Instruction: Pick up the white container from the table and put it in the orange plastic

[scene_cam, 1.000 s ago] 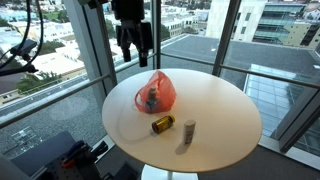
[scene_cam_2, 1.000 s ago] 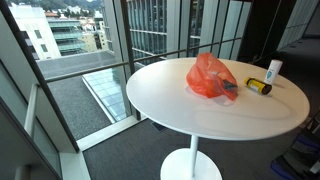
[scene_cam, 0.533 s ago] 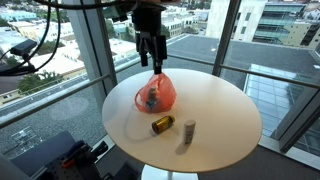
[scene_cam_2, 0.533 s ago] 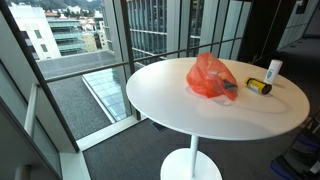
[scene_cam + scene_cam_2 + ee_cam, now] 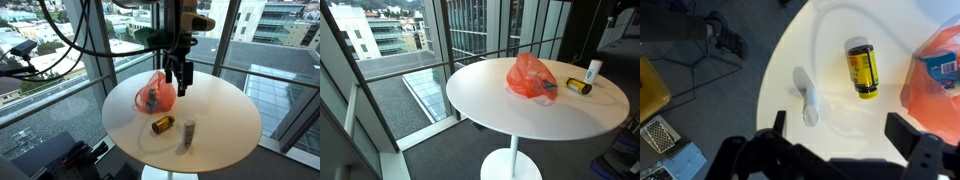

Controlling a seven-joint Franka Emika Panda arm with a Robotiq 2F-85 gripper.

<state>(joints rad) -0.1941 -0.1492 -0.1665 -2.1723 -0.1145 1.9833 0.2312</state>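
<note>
The claw (image 5: 181, 84) hangs above the desk (image 5: 222, 108) with its jaws spread and nothing between them, just beside the orange plastic bag (image 5: 155, 92). The white container (image 5: 188, 131) rests on the desk well apart from the claw, next to a yellow bottle (image 5: 162, 124). In the wrist view it lies (image 5: 806, 97) ahead of one finger (image 5: 780, 123).

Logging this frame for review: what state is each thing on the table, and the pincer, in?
white container: upright on table, not gripped.
yellow bottle: lying on its side.
orange plastic bag: crumpled, something inside.
pincer: open, empty, above the table.
</note>
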